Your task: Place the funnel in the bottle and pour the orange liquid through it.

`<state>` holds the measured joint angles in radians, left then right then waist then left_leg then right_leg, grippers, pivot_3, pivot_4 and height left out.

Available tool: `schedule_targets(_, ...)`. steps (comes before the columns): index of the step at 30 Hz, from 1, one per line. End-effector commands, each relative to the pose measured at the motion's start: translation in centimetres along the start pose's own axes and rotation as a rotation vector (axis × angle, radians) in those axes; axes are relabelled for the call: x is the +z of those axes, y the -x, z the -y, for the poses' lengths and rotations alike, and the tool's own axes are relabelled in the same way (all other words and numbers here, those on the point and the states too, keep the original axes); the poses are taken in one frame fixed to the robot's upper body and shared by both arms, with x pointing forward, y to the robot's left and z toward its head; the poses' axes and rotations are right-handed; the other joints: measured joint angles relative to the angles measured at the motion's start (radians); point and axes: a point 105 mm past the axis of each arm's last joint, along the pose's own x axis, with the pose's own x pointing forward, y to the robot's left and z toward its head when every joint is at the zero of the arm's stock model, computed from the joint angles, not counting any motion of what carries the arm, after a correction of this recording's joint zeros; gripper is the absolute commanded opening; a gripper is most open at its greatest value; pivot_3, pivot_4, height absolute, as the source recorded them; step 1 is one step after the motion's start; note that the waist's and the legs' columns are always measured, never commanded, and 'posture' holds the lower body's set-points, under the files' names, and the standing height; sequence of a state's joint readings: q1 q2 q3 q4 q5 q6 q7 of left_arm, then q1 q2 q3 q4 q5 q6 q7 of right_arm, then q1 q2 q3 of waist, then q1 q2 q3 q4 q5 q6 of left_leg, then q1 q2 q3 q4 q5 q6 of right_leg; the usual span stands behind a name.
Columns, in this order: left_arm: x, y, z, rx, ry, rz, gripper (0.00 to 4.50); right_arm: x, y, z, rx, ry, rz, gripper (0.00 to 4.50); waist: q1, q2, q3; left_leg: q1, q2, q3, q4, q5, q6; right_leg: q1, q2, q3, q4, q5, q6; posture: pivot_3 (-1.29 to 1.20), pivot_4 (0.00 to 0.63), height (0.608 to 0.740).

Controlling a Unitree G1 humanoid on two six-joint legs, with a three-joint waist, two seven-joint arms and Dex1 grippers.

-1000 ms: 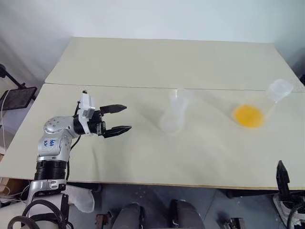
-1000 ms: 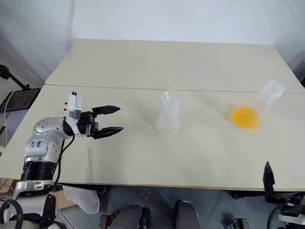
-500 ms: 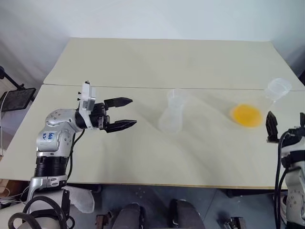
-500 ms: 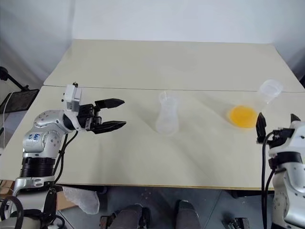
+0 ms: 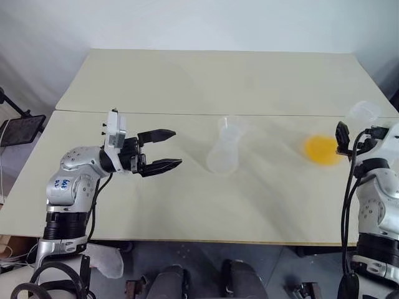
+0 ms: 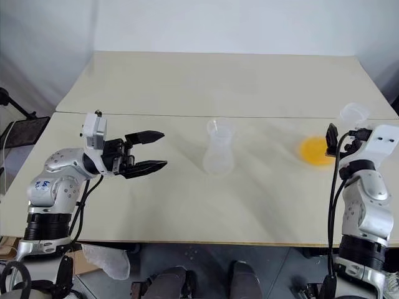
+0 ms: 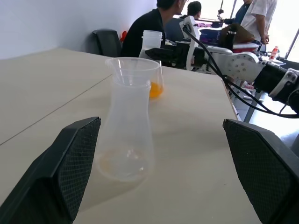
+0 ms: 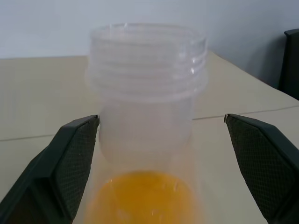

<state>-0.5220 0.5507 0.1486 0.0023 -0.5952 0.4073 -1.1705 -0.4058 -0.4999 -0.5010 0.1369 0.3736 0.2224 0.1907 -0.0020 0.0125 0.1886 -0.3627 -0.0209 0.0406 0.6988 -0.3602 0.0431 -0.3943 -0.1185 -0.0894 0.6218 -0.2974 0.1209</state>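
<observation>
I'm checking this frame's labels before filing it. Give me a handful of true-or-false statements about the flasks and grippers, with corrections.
1. The bottle stands upright near the table's middle. True.
2. The left gripper is shut on the bottle. False: its jaws are open and apart from it.
3. The orange liquid is in the bottle. False: it sits in the larger flask at the robot's right.
4. The right gripper is open near the larger flask. True.
5. The larger flask lies tipped over. False: it stands upright.

Silver-grey arms [image 5: 73, 180], black textured pincer fingers [image 7: 74, 158], black cables, blue wrist markings.
</observation>
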Motion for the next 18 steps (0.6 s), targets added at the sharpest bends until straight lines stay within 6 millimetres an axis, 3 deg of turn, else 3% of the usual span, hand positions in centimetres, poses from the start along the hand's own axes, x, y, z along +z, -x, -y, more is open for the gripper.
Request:
schedule_targets(1, 1.1, -0.1, 0.5, -0.004, -0.038, 0.033, 4.46, 1.7, -0.6, 0.1, 0.009, 0.018, 0.068, 4.5, -0.001, 0.0, 0.0, 0.0, 0.0, 0.0, 0.0, 0.0, 0.0, 0.0, 0.0, 0.0, 0.0, 0.0, 0.0, 0.0, 0.15, 0.74)
schedule_targets(8, 1.0, -0.2, 0.7, 0.004, -0.042, 0.035, 4.46, 2.1, -1.1, 0.2, 0.001, -0.031, 0.105, 4.5, -0.001, 0.0, 0.0, 0.0, 0.0, 0.0, 0.0, 0.0, 0.0, 0.0, 0.0, 0.0, 0.0, 0.0, 0.0, 0.0, 0.15, 0.74)
schedule_targets(11, 1.0, -0.3, 0.7, 0.008, -0.045, 0.039, 4.5, 2.3, -1.2, 0.3, -0.002, -0.065, 0.13, 3.87, -0.001, 0.0, 0.0, 0.0, 0.0, 0.0, 0.0, 0.0, 0.0, 0.0, 0.0, 0.0, 0.0, 0.0, 0.0, 0.0, 0.15, 0.74)
schedule_targets(15, 1.0, -0.4, 0.7, 0.012, -0.045, 0.041, 4.5, 2.7, -1.3, -0.3, 0.02, -0.083, 0.145, 2.49, -0.001, 0.0, 0.0, -0.001, 0.0, 0.0, 0.0, 0.0, 0.0, 0.0, 0.0, 0.0, -0.001, 0.0, 0.0, 0.0, 0.15, 0.74)
schedule_targets(18, 0.9, -0.5, 0.8, 0.011, -0.043, 0.04, 4.5, 3.0, -1.3, -0.8, 0.042, -0.079, 0.157, 2.42, -0.001, 0.0, 0.0, -0.001, 0.0, 0.0, 0.0, 0.0, 0.0, -0.001, 0.0, 0.0, -0.001, 0.0, 0.0, 0.0, 0.15, 0.74)
